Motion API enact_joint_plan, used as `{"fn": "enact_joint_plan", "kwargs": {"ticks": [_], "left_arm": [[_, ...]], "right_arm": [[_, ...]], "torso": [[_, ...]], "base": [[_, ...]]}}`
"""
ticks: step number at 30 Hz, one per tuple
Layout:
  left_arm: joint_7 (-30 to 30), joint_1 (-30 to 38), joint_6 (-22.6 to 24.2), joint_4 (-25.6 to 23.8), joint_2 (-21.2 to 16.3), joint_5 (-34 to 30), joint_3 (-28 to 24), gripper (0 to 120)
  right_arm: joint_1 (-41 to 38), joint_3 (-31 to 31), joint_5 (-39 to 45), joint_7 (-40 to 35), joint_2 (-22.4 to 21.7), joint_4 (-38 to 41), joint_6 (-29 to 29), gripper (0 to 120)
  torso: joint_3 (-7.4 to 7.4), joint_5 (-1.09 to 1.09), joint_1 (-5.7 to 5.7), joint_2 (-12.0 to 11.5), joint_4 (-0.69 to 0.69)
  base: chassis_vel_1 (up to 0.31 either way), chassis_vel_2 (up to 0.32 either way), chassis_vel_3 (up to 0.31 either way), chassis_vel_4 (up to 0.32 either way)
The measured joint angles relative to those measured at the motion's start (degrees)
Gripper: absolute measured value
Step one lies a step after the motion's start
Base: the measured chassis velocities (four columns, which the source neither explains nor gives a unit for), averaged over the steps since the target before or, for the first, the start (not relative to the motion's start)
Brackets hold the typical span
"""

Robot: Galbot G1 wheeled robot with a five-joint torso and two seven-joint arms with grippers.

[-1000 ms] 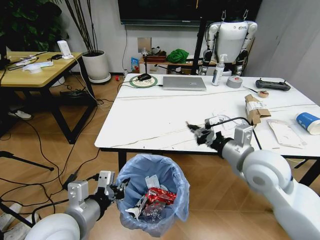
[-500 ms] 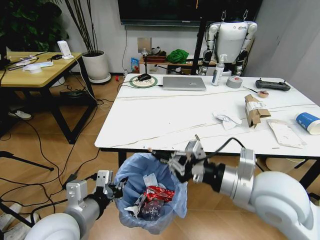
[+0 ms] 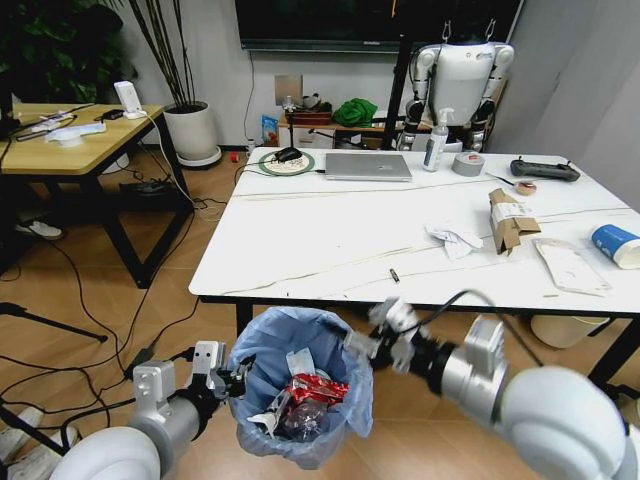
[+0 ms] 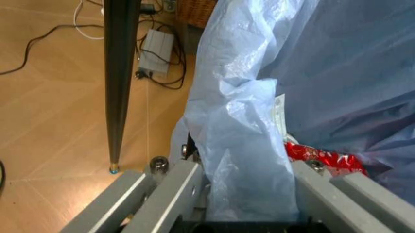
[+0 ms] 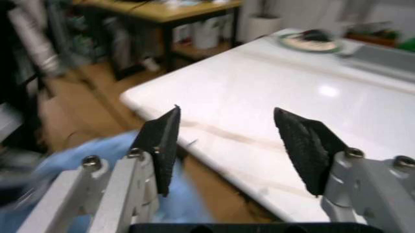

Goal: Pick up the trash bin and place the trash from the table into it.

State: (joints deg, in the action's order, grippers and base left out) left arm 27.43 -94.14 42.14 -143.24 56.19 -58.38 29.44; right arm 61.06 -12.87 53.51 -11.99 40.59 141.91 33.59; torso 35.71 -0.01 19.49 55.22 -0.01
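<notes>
Below the table (image 3: 300,240), the left gripper (image 3: 222,378) clamps the crinkly blue-lined trash bin (image 3: 300,385); right gripper (image 3: 378,335) gapes wide, empty.

Bench (image 3: 330,225): glossy white top, reflective. Trash bin (image 3: 345,345): liner of thin, crinkly, translucent light-blue plastic film. Trash inside: shiny red foil wrapper (image 3: 318,388). Trash on bench: crumpled white paper (image 3: 452,238); torn matt brown cardboard box (image 3: 510,220). Right claw (image 5: 230,145): rough black pads on matt grey metal fingers (image 5: 304,145). Floor (image 3: 90,300): smooth wood.
</notes>
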Motion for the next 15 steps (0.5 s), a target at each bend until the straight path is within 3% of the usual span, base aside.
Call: {"fn": "enact_joint_plan", "kwargs": {"ticks": [4, 7, 9, 11, 15], "left_arm": [[-0.1, -0.5, 0.0, 0.0, 0.3, 0.1, 0.1, 2], [-0.1, -1.0, 0.0, 0.0, 0.4, 0.2, 0.5, 2], [-0.1, -1.1, 0.0, 0.0, 0.4, 0.2, 0.5, 2], [-0.2, -1.2, 0.0, 0.0, 0.3, 0.2, 0.8, 2], [-0.3, -1.1, 0.0, 0.0, -0.1, 0.0, 0.9, 2]], "right_arm": [[-3.2, -0.7, 3.1, -6.1, 0.9, -4.7, 0.0, 70], [-4.4, -1.2, 4.3, -10.0, 0.9, -8.5, 0.4, 85], [-4.6, -1.2, 4.5, -10.7, 0.9, -9.1, 0.4, 87], [-5.5, -0.1, 5.6, -15.3, 1.4, -11.5, 1.3, 97], [-5.5, 2.6, 6.5, -20.7, 4.8, -14.5, 3.2, 100]], "torso": [[0.01, 0.02, 0.01, 0.0, 0.02], [0.01, 0.01, 0.02, 0.0, 0.02], [0.01, 0.01, 0.02, 0.0, 0.02], [0.01, 0.02, 0.01, 0.0, 0.0], [0.01, 0.01, 0.01, 0.0, 0.0]], "base": [[0.0, 0.0, 0.0, 0.0], [0.0, 0.0, 0.0, 0.0], [0.0, 0.0, 0.0, 0.0], [0.0, 0.0, 0.0, 0.0], [0.0, 0.0, 0.0, 0.0]]}}
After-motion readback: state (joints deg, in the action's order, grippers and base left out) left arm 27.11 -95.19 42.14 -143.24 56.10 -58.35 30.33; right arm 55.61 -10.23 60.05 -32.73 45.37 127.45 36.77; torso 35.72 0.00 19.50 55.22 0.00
